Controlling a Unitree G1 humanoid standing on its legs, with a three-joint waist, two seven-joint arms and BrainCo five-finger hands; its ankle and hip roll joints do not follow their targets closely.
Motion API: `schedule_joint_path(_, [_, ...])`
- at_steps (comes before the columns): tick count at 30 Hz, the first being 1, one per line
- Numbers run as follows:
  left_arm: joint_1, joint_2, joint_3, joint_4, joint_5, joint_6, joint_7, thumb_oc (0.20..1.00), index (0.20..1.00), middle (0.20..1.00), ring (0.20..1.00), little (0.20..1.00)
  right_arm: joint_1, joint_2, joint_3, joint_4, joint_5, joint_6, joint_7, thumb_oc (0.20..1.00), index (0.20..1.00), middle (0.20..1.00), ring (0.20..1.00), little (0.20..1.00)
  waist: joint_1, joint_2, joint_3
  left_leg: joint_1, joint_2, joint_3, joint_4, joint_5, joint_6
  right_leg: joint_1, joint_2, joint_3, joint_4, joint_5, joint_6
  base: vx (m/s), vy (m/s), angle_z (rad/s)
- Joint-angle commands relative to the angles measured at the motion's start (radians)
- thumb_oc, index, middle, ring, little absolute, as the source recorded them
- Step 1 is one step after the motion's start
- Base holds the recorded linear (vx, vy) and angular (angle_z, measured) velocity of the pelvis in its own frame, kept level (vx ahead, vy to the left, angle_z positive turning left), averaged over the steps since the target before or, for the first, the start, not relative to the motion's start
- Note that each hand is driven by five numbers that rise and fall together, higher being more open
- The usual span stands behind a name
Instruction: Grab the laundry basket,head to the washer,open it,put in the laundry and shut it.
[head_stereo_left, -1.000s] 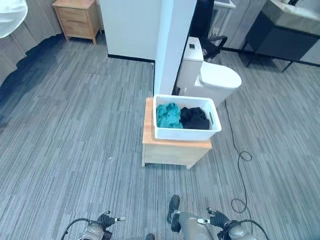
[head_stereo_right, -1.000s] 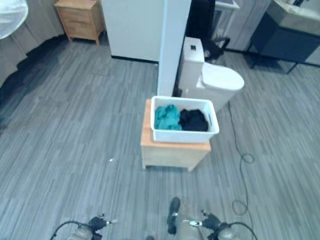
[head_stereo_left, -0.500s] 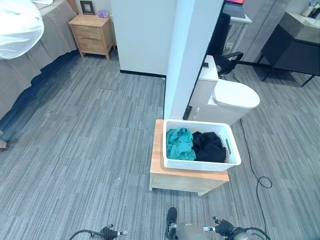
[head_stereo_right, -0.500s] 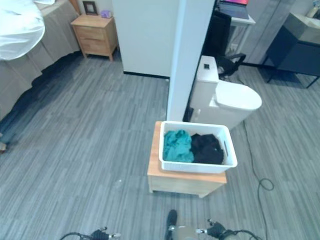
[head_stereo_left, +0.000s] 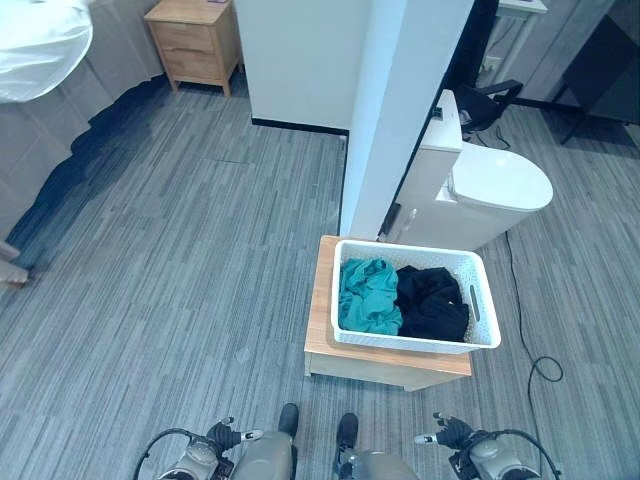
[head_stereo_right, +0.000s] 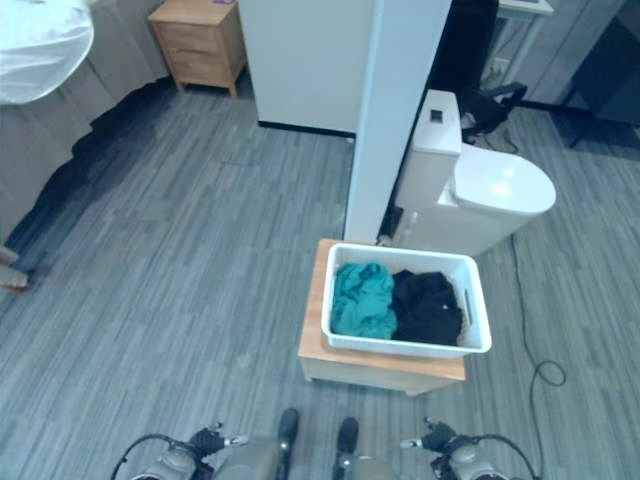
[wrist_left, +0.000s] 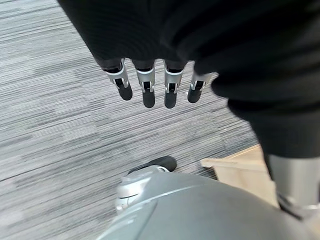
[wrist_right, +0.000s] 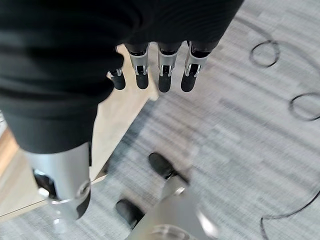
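Since a second ago our camera has shifted and the basket (head_stereo_left: 415, 308) shows nearer, at about four o'clock from the frame's middle, on a low wooden stand (head_stereo_left: 385, 360) with teal and black laundry (head_stereo_left: 400, 300) inside. We should step closer and take both short rims evenly. Right eye: a toilet (head_stereo_right: 480, 195) and pillar (head_stereo_right: 395, 110) stand at one to two o'clock from the middle, on grey striped flooring. Left wrist: left hand (wrist_left: 150, 85) hangs relaxed, empty. Right wrist: right hand (wrist_right: 160, 70) likewise loose.
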Motion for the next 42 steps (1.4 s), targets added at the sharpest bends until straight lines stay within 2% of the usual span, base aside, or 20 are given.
schedule_joint_path(1, [0.0, 0.009, -0.023, 0.011, 0.032, -0.014, -0.004, 1.0, 1.0, 1.0, 1.0, 1.0, 0.015, -0.023, 0.024, -0.039, -0.005, -0.005, -0.002, 1.0, 1.0, 1.0, 1.0, 1.0, -0.008, -0.006, -0.009, 0.011, -0.045, 0.005, 0.006, -0.032, 0.026, -0.051, -0.035, -0.006, 0.164, -0.051, 0.087, 0.07, 0.066, -0.33])
schedule_joint_path(4, [0.002, 0.013, -0.016, 0.011, 0.033, -0.013, -0.001, 1.0, 1.0, 1.0, 1.0, 1.0, 0.013, -0.014, 0.04, -0.063, -0.01, -0.007, 0.005, 1.0, 1.0, 1.0, 1.0, 1.0, -0.008, -0.007, -0.005, 0.021, -0.044, 0.019, 0.0, -0.038, 0.036, -0.064, -0.036, 0.003, 0.193, -0.061, 0.09, 0.07, 0.084, -0.27])
schedule_joint_path(8, [0.008, 0.024, 0.001, 0.0, 0.028, -0.015, 0.002, 1.0, 1.0, 1.0, 1.0, 1.0, 0.015, -0.013, 0.056, -0.121, -0.036, -0.011, 0.004, 1.0, 1.0, 1.0, 1.0, 1.0, 0.002, -0.013, 0.001, 0.054, -0.031, 0.06, 0.007, -0.07, 0.053, -0.089, -0.047, -0.019, 0.272, -0.066, 0.109, 0.11, 0.06, -0.4])
schedule_joint_path(10, [0.004, 0.025, 0.004, -0.003, 0.024, -0.015, 0.007, 1.0, 1.0, 1.0, 1.0, 1.0, 0.011, -0.014, 0.055, -0.131, -0.039, -0.011, 0.001, 1.0, 1.0, 1.0, 1.0, 1.0, 0.003, -0.01, 0.005, 0.06, -0.027, 0.068, 0.001, -0.07, 0.052, -0.092, -0.062, -0.031, 0.269, -0.061, 0.116, 0.04, -0.008, -0.25])
schedule_joint_path(13, [-0.002, 0.026, 0.01, -0.007, 0.013, -0.018, 0.012, 1.0, 1.0, 1.0, 1.0, 1.0, 0.01, -0.019, 0.044, -0.141, -0.032, -0.013, 0.001, 1.0, 1.0, 1.0, 1.0, 1.0, 0.004, 0.001, 0.005, 0.059, 0.001, 0.074, -0.002, -0.072, 0.034, -0.096, -0.111, -0.009, 0.23, -0.027, 0.134, 0.03, -0.128, -0.12])
schedule_joint_path(14, [-0.007, 0.027, 0.01, -0.008, 0.007, -0.02, 0.014, 1.0, 1.0, 1.0, 1.0, 1.0, 0.006, -0.02, 0.037, -0.137, -0.026, -0.013, 0.0, 1.0, 1.0, 1.0, 1.0, 1.0, 0.003, 0.002, 0.006, 0.057, 0.009, 0.066, 0.002, -0.074, 0.027, -0.107, -0.132, 0.013, 0.221, -0.005, 0.141, 0.05, -0.189, -0.13])
schedule_joint_path(17, [-0.018, 0.03, 0.004, -0.009, -0.001, -0.025, 0.019, 1.0, 1.0, 1.0, 1.0, 1.0, 0.001, -0.017, 0.025, -0.111, -0.016, -0.011, 0.002, 1.0, 1.0, 1.0, 1.0, 1.0, 0.005, 0.0, 0.007, 0.053, 0.037, 0.048, 0.028, -0.089, 0.004, -0.126, -0.208, 0.026, 0.198, 0.058, 0.162, 0.06, -0.225, 0.0])
schedule_joint_path(18, [-0.025, 0.036, 0.0, -0.005, 0.0, -0.024, 0.02, 1.0, 1.0, 1.0, 1.0, 1.0, 0.001, -0.02, 0.026, -0.108, -0.021, -0.009, 0.003, 1.0, 1.0, 1.0, 1.0, 1.0, -0.002, -0.006, 0.009, 0.049, 0.036, 0.03, 0.047, -0.094, -0.001, -0.138, -0.213, 0.061, 0.207, 0.075, 0.169, 0.05, -0.15, 0.14])
schedule_joint_path(20, [-0.027, 0.038, -0.001, -0.003, 0.0, -0.023, 0.016, 1.0, 1.0, 1.0, 1.0, 1.0, 0.003, -0.02, 0.025, -0.108, -0.021, -0.008, 0.007, 1.0, 1.0, 1.0, 1.0, 1.0, -0.003, -0.009, 0.008, 0.043, 0.04, 0.026, 0.065, -0.098, -0.006, -0.124, -0.208, 0.067, 0.207, 0.057, 0.169, 0.05, -0.163, 0.28])
schedule_joint_path(22, [-0.02, 0.041, 0.001, 0.003, 0.005, -0.023, 0.014, 1.0, 1.0, 1.0, 1.0, 1.0, 0.013, -0.018, 0.026, -0.105, -0.025, -0.005, 0.012, 1.0, 1.0, 1.0, 1.0, 1.0, 0.006, -0.02, -0.001, 0.042, 0.057, 0.025, 0.076, -0.104, -0.019, -0.094, -0.2, 0.025, 0.181, 0.025, 0.168, 0.08, -0.297, 0.47])
schedule_joint_path(24, [-0.019, 0.05, 0.019, 0.015, -0.011, -0.016, 0.02, 1.0, 1.0, 1.0, 1.0, 1.0, 0.031, -0.023, 0.017, -0.092, -0.013, -0.006, 0.009, 1.0, 1.0, 1.0, 1.0, 1.0, 0.008, -0.021, -0.007, 0.034, 0.098, 0.002, 0.093, -0.075, -0.048, -0.065, -0.162, -0.022, 0.166, 0.0, 0.152, 0.06, -0.388, 0.0])
schedule_joint_path(28, [-0.016, 0.044, 0.031, 0.02, -0.032, -0.013, 0.018, 1.0, 1.0, 1.0, 1.0, 1.0, 0.04, -0.036, -0.009, -0.082, 0.02, -0.006, 0.005, 1.0, 1.0, 1.0, 1.0, 1.0, -0.006, -0.015, -0.01, 0.023, 0.134, -0.002, 0.084, -0.04, -0.074, -0.041, -0.136, -0.067, 0.14, -0.012, 0.138, 0.01, -0.206, 0.32])
schedule_joint_path(29, [-0.019, 0.04, 0.034, 0.021, -0.04, -0.008, 0.013, 1.0, 1.0, 1.0, 1.0, 1.0, 0.044, -0.055, -0.046, -0.088, 0.056, -0.006, 0.001, 1.0, 1.0, 1.0, 1.0, 1.0, -0.03, -0.008, -0.014, 0.008, 0.176, 0.063, 0.087, -0.006, -0.084, -0.032, -0.134, -0.104, 0.139, -0.024, 0.13, -0.01, -0.13, 0.25])
schedule_joint_path(32, [-0.014, 0.029, 0.06, 0.011, -0.09, -0.003, -0.025, 1.0, 1.0, 1.0, 1.0, 1.0, 0.056, -0.091, -0.104, -0.114, 0.103, 0.005, 0.007, 1.0, 1.0, 1.0, 1.0, 1.0, -0.057, -0.003, -0.018, -0.003, 0.207, 0.199, 0.083, 0.008, -0.078, -0.023, -0.149, -0.146, 0.136, -0.025, 0.13, 0.0, -0.081, 0.66])
schedule_joint_path(34, [0.002, 0.027, 0.1, 0.022, -0.135, -0.003, -0.038, 1.0, 1.0, 1.0, 1.0, 1.0, 0.064, -0.115, -0.142, -0.146, 0.136, 0.011, 0.01, 1.0, 1.0, 1.0, 1.0, 1.0, -0.052, 0.009, -0.026, 0.021, 0.196, 0.184, 0.048, 0.005, -0.08, -0.019, -0.139, -0.13, 0.133, -0.027, 0.13, 0.07, -0.018, 0.28])
schedule_joint_path(37, [0.037, 0.03, 0.102, -0.031, -0.188, 0.003, -0.057, 1.0, 1.0, 1.0, 1.0, 1.0, 0.096, -0.164, -0.206, -0.264, 0.158, 0.034, 0.004, 1.0, 1.0, 1.0, 1.0, 1.0, -0.058, 0.021, -0.042, 0.039, 0.178, 0.157, -0.008, 0.008, -0.077, -0.021, -0.136, -0.115, 0.123, -0.024, 0.133, 0.07, 0.022, -0.13])
schedule_joint_path(40, [0.115, 0.061, 0.084, -0.177, -0.26, 0.014, -0.087, 1.0, 1.0, 1.0, 1.0, 1.0, 0.198, -0.198, -0.33, -0.469, 0.237, 0.057, 0.004, 1.0, 1.0, 1.0, 1.0, 1.0, -0.071, 0.039, -0.048, 0.056, 0.174, 0.169, -0.06, 0.03, -0.073, -0.026, -0.136, -0.108, 0.121, -0.021, 0.139, 0.04, 0.071, -0.11])
schedule_joint_path(42, [0.208, 0.122, 0.072, -0.376, -0.322, 0.031, -0.111, 1.0, 1.0, 1.0, 1.0, 1.0, 0.304, -0.234, -0.416, -0.666, 0.244, 0.083, 0.03, 1.0, 1.0, 1.0, 1.0, 1.0, -0.075, 0.053, -0.047, 0.077, 0.171, 0.176, -0.082, 0.035, -0.071, -0.022, -0.137, -0.106, 0.118, -0.018, 0.144, 0.05, 0.068, -0.13])
